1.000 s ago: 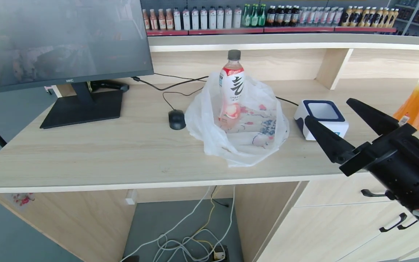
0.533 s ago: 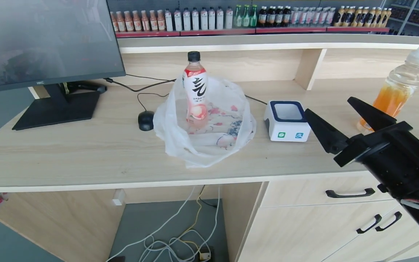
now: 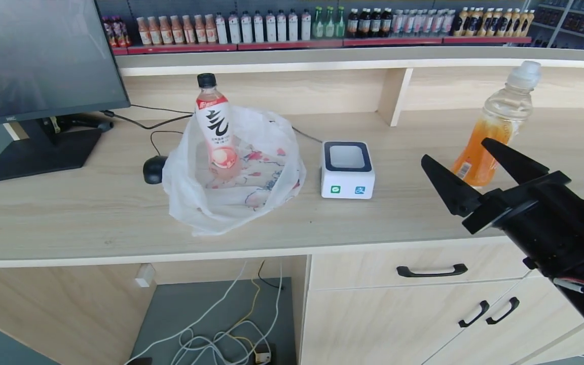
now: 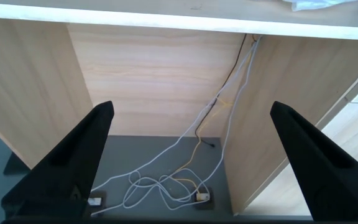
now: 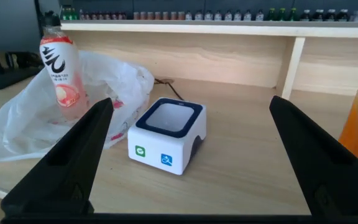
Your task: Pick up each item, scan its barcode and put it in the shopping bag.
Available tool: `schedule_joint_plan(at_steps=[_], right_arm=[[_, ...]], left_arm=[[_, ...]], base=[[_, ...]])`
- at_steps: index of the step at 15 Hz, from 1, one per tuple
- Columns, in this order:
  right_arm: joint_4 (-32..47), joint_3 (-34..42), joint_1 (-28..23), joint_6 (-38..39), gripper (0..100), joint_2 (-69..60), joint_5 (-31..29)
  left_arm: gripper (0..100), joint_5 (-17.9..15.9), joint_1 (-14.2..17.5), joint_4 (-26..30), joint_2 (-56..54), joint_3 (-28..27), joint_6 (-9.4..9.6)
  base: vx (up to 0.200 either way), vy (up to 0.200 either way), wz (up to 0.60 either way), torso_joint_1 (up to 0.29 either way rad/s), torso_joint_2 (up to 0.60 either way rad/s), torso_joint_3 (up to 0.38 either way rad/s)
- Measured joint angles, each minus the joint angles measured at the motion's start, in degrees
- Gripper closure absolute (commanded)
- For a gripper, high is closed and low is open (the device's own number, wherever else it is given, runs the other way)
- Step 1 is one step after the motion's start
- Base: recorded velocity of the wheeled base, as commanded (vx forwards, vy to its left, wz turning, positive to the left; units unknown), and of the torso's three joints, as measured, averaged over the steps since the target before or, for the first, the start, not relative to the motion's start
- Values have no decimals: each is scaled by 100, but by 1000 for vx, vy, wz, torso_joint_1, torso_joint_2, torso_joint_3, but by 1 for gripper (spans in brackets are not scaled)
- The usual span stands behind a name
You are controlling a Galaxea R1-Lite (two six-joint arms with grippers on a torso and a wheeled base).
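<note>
A pink-labelled drink bottle (image 3: pixel 215 132) stands upright inside the open white shopping bag (image 3: pixel 251 197) on the wooden counter (image 3: pixel 69 213). To the right of the bag sits the white barcode scanner (image 3: pixel 348 170). An orange juice bottle (image 3: pixel 500 121) stands further right. My right gripper (image 3: pixel 455 150) hovers open and empty at the counter's front edge, just in front of the orange bottle. The right wrist view faces the scanner (image 5: pixel 166 135), the bag (image 5: pixel 17 134) and the pink bottle (image 5: pixel 61 74). My left gripper (image 4: pixel 191 106) hangs open level with the counter top.
A monitor (image 3: pixel 33 56) and a black mouse (image 3: pixel 153 170) stand left of the bag. A raised shelf with a wooden divider (image 3: pixel 393 96) runs along the back. Drawers with black handles (image 3: pixel 431 271) are under the right side. Loose cables (image 4: pixel 185 180) lie on the floor in the knee space.
The head camera has swung to the right, so the bag, scanner and monitor sit further left in the picture and the orange bottle has come fully into view. The right gripper stays open.
</note>
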Motion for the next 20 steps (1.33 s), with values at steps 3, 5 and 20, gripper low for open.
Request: schedule_joint_plan(at_steps=[3,5,20], right_arm=[[0,24,-28,-4,0,-2,0],[0,39,-28,0,0,-5,-2],[30,185,166,-22,0,254,-2]], left_arm=[[0,0,0,2,0,0,-17],[0,2,-2,2,0,0,-28],[0,-2,0,0,0,0,7]], base=[[0,-200,0,2,2,2],[0,-200,0,5,-2,5],[0,-133,0,2,2,2]])
